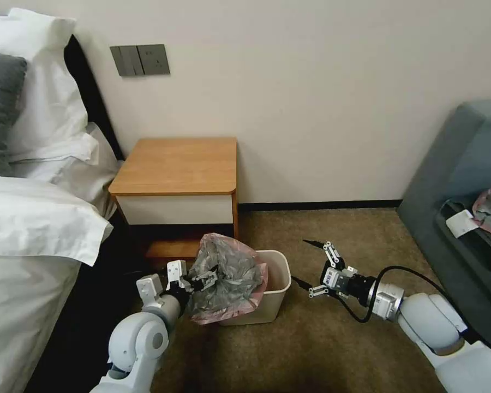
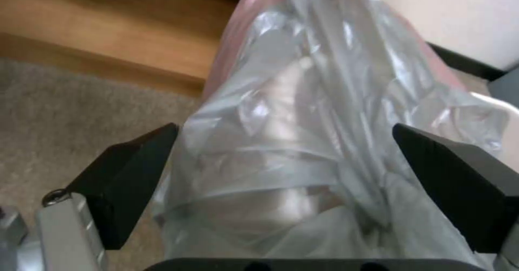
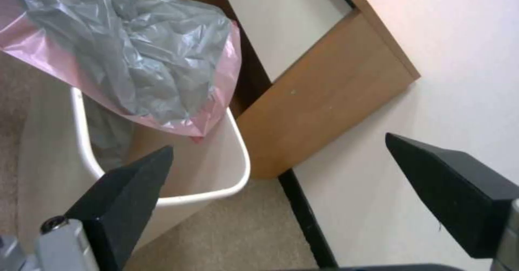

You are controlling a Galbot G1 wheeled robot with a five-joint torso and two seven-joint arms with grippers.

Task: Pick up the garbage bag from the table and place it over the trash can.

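Your left claw (image 1: pixel 202 282) sits low beside the bin with the garbage bag (image 1: pixel 226 275) bunched against it — from the left wrist its fingers (image 2: pixel 124 177) stand spread with plastic filling the gap between them, so you cannot tell whether it truly grips. The bag droops over the near-left side of the trash can (image 1: pixel 275 286), pink edge hanging outside the rim. Behind stands the wooden surface (image 1: pixel 177 164). Your right claw (image 1: pixel 313 267) hovers above the carpet (image 1: pixel 333 349) just right of the can — fingers spread wide, holding nothing.
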